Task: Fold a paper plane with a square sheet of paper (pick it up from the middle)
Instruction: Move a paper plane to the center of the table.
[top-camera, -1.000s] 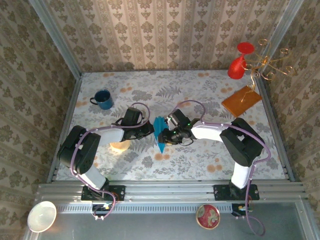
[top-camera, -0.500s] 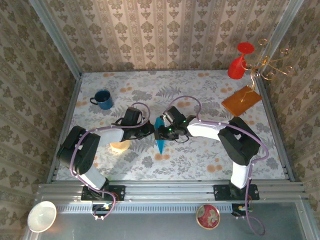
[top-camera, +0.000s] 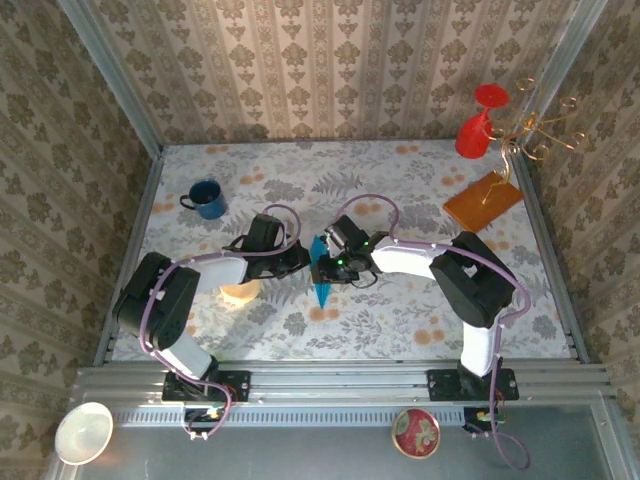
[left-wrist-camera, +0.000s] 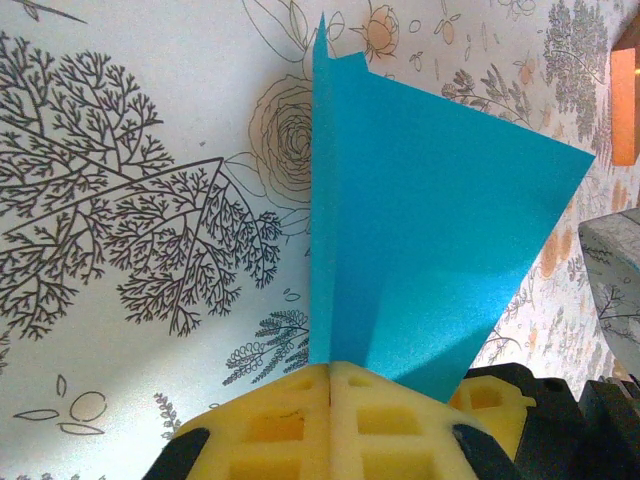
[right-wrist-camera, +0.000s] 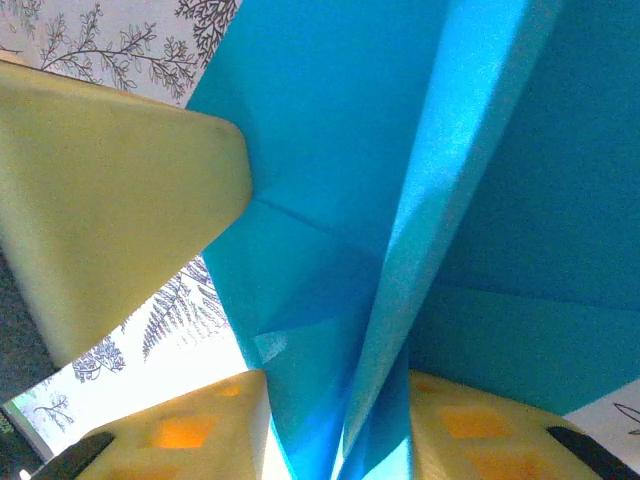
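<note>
Teal-blue paper plane (top-camera: 322, 285); floral-print table (top-camera: 400, 175); blue mug (top-camera: 207, 198); orange-brown stand base.

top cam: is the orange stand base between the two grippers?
No, the paper plane is between the left gripper and right gripper; the orange stand base lies far right.

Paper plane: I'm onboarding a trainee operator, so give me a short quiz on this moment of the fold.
1. True or false: the left tool is shut on the paper plane.
2. Which thing stands at the far left of the table? A) blue mug B) red goblet C) orange-brown stand base
3. Fill in: in the top view, the plane's sharp tip points toward the table's ____ edge (near/far).
Key: 1 true; 2 A; 3 near.
</note>
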